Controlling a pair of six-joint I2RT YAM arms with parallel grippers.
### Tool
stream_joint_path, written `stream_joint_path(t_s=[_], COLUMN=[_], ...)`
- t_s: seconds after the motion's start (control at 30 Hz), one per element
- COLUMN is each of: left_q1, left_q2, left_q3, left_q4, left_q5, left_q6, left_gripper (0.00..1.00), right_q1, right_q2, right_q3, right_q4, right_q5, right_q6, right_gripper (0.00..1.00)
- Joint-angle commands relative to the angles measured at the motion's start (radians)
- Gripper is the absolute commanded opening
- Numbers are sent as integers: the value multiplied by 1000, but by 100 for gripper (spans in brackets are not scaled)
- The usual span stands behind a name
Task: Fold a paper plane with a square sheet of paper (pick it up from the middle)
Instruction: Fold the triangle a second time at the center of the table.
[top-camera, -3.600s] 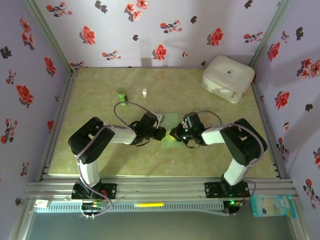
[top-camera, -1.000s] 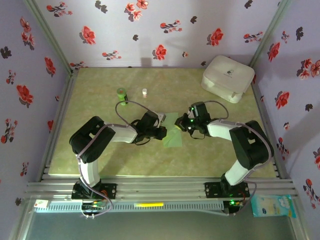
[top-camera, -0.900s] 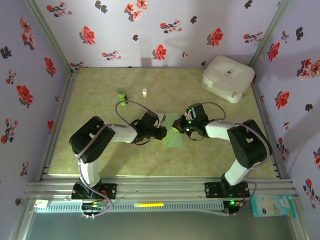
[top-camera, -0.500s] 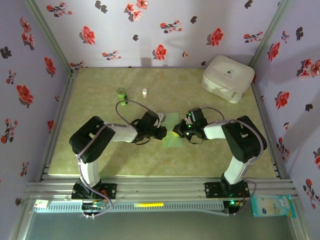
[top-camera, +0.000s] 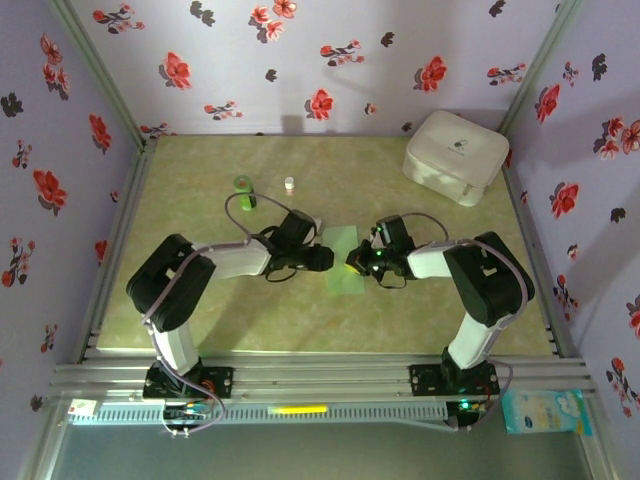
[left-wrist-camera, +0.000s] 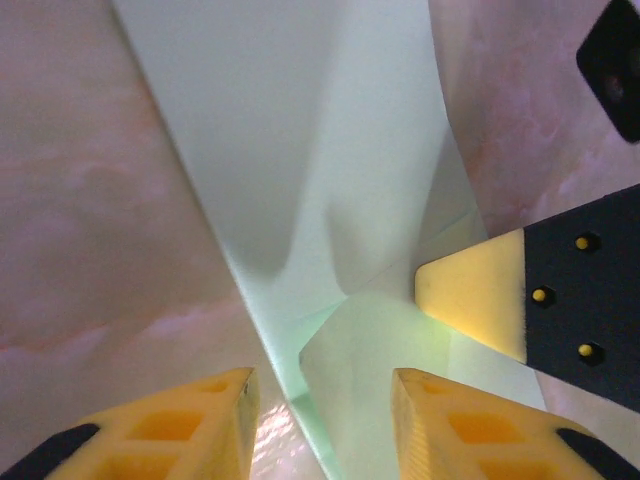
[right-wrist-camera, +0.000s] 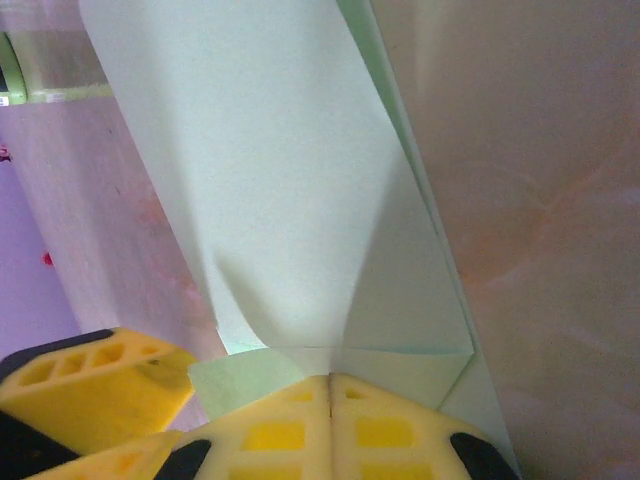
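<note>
Partly folded paper sheet (top-camera: 341, 262) lying mid-table (top-camera: 200, 310), met by both grippers.

The left gripper (left-wrist-camera: 320, 385) is seen with fingers apart, one edge of the pale green sheet running between them. The right gripper (right-wrist-camera: 330, 385) is closed, its tips pressed together against a folded flap. Farther back, a green bottle (top-camera: 243, 186) and a white case (top-camera: 456, 155) are seen.
</note>
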Motion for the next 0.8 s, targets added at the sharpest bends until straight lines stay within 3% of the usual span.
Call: stream_joint_path(t_s=[0.0, 0.1, 0.27, 0.37, 0.77], left_q1=[6, 2, -30, -54, -65], left_q2=[-67, -60, -7, 29, 143], left_q3=[19, 26, 41, 64, 102], left_q4=[-76, -41, 42, 45, -24], left_q5=[44, 182, 331, 367, 327], left_q6=[-68, -117, -191, -190, -104], left_gripper=[36, 19, 5, 3, 4], right_q1=[-9, -9, -9, -9, -11], right_q2=[4, 3, -1, -4, 10], right_q3=[-14, -15, -18, -23, -18], right_q4=[-120, -117, -115, -98, -95], right_q5=[77, 77, 81, 76, 61], right_q6=[-14, -9, -4, -4, -11], right_gripper=[0, 0, 0, 0, 0])
